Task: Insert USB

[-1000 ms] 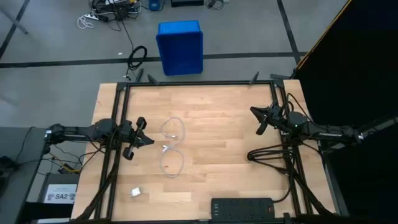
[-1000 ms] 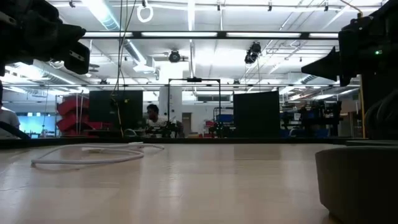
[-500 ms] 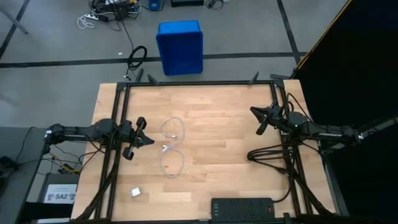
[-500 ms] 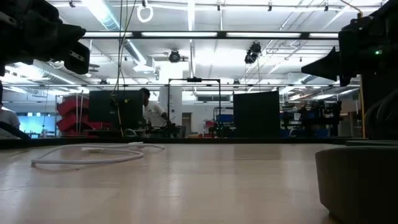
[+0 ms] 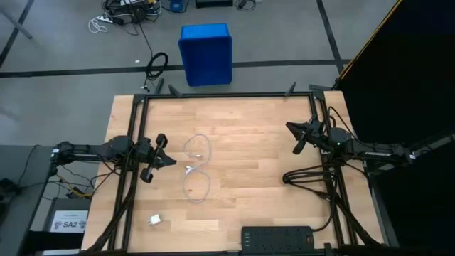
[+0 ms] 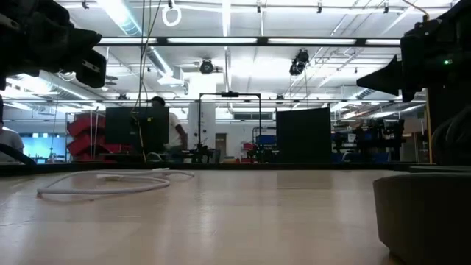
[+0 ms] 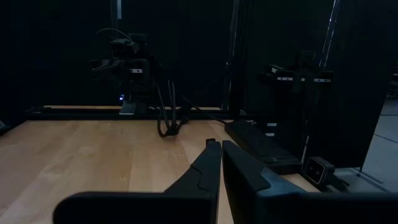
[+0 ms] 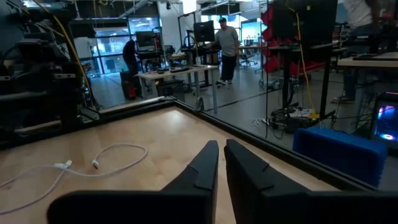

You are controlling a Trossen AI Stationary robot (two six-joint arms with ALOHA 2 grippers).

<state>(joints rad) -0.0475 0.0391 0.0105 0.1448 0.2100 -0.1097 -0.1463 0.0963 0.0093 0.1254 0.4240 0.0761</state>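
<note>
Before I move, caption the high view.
Thin whitish looped USB cable lies untouched mid-table between two shut hands.

From above, the plugs on the USB (image 5: 197, 169) are too small to tell apart, and so is the little white thing (image 5: 155, 220) near the surface's front edge. The power strip (image 5: 278, 236) is cut off by the bottom edge. At table height, a dark rounded shape (image 6: 423, 213) is blurred and cropped at the right. A person (image 6: 163, 129) far behind is blurred.
</note>
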